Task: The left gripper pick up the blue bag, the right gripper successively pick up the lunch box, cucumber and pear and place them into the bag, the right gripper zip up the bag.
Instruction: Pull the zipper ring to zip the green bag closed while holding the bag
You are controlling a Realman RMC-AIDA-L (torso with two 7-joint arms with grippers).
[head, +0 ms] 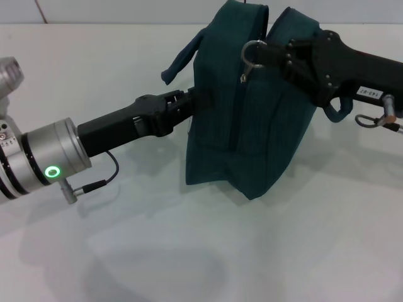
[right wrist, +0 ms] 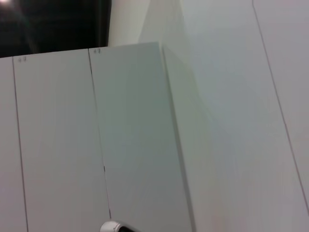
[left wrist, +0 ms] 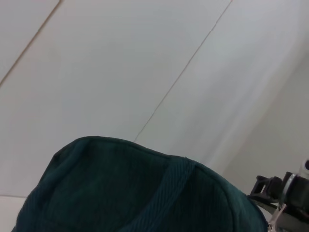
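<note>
So, head view: blue bag (head: 242, 113) stands upright on the white table (head: 189, 251), tilted a bit, with both arms on it. Left gripper (head: 189, 104) comes in from the left and is closing on the bag's side edge, just below the loose handle (head: 182, 56). Right gripper (head: 277, 56) comes in from the right at the bag's top, fingers pinched at the metal ring zipper pull (head: 253, 53), probably gripping it, though the contact point is partly hidden. Zipper line looks closed along the visible stretch, so the bag's contents can't be seen; lunch box, cucumber and pear are out of sight in every view. Left wrist view adds only the bag top (left wrist: 135, 188) with a ribbed strap across it, and the other arm's black hardware (left wrist: 285, 191) at the edge. Right wrist view shows wall panels only, no bag, no fingers.
</note>
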